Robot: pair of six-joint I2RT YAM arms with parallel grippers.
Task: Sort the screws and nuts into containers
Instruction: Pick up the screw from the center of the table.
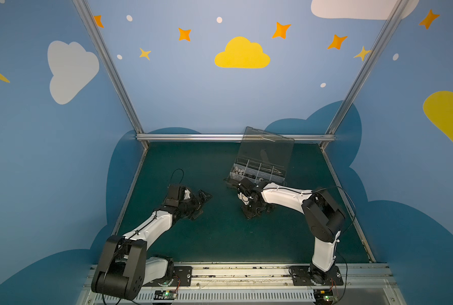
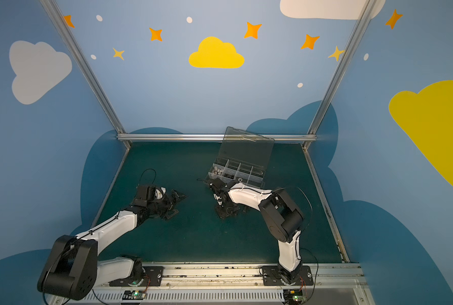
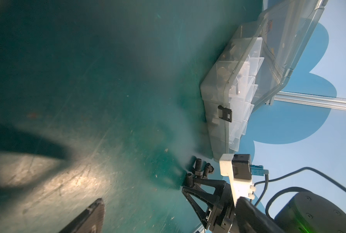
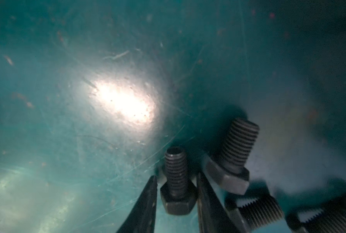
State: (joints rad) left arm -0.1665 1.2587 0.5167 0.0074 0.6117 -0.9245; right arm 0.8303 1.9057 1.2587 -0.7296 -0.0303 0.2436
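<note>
The black screw (image 4: 176,181) should be pinched squarely by the right fingers (image 4: 145,207), which are nearly shut around it with the hold unsure, then carried to the box (image 1: 275,177) at twelve o'clock; the left fingers (image 3: 87,217) are spread wide.

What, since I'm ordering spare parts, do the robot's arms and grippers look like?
Both the left arm and the right arm have white shells between bulky black joint housings, with thin black cables running alongside. The left gripper and right gripper are black, with open triangular-framed fingers.
</note>
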